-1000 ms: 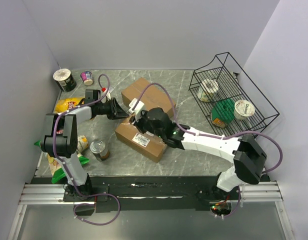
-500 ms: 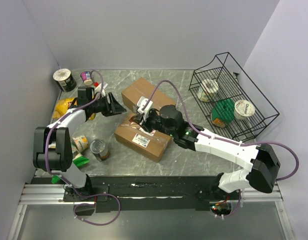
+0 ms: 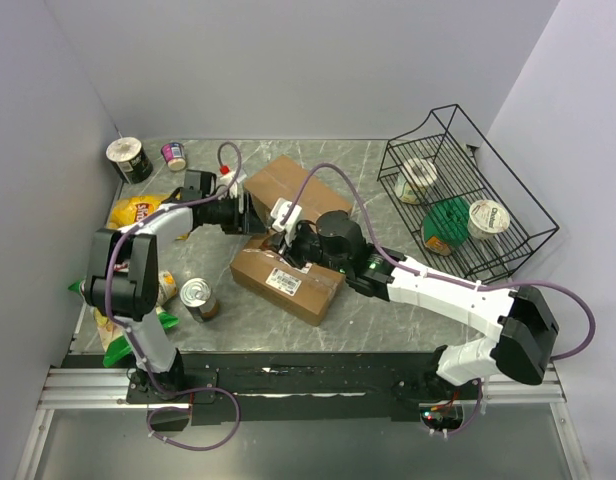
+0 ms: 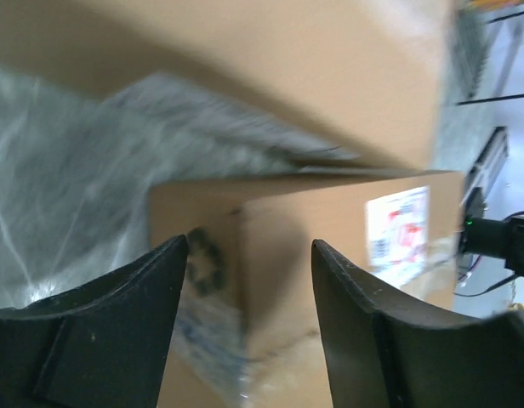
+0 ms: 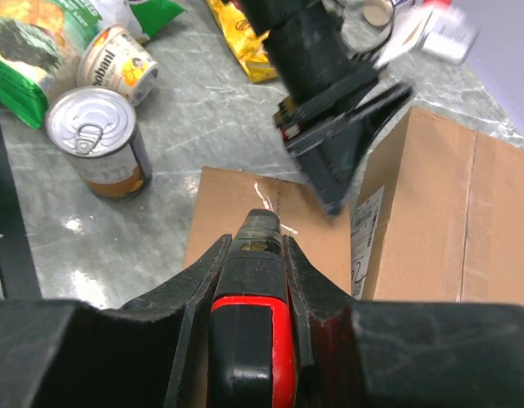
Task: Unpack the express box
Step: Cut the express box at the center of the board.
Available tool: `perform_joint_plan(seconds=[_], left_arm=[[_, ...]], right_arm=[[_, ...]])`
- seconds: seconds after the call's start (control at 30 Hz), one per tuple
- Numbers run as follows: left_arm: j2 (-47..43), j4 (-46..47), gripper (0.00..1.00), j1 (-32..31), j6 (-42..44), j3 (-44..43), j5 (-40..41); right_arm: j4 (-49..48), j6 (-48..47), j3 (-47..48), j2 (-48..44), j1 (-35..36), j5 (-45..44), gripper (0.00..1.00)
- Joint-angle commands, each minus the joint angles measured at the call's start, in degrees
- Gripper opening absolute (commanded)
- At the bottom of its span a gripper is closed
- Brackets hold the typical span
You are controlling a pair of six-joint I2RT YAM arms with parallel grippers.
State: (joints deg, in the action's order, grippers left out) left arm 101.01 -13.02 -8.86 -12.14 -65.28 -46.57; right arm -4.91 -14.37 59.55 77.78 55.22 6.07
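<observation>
While the right gripper [image 5: 255, 245] clenches a red-and-black cutter [image 5: 249, 327], tip on the cardboard box [image 3: 288, 283] at mid-table, the left gripper [image 4: 249, 246] gapes, released, facing that box's rear corner, probably ready to steady it for cutting.

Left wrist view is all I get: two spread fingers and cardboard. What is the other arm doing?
Observer: The right end effector grips a red-and-black cutter, tip at the nearer box's top face.
Operator: Anything beside that box?
Observer: A tin can stands upright to its left, not touching it.
Operator: And to the right?
Observer: A wire basket holding several containers.
</observation>
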Motion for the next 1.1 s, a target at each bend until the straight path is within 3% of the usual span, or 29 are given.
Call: perform_joint_plan(seconds=[0.0,0.3,0.77,1.07], left_arm=[[2.61,-5.61,0.63,-0.1,3.44,-0.21,3.41],[-3.63,-5.0,0.6,1.56,1.86,6.91,11.85],[-2.75,-5.0,0.56,2.27,0.19,7.09,11.23],[-3.19,-4.39,0.55,2.36,-0.25,8.32,11.06]], right_arm=[[-5.2,-1.45,-0.92,1.49,-0.2,-2.89,0.0],[-7.4,-1.89,-1.54,3.52,-0.2,4.21,0.0],[-17.32,-2.68,-1.63,8.44,-0.03,0.97,0.0],[-15.58,-4.61,-0.22,10.55,-0.03,0.97,0.0]])
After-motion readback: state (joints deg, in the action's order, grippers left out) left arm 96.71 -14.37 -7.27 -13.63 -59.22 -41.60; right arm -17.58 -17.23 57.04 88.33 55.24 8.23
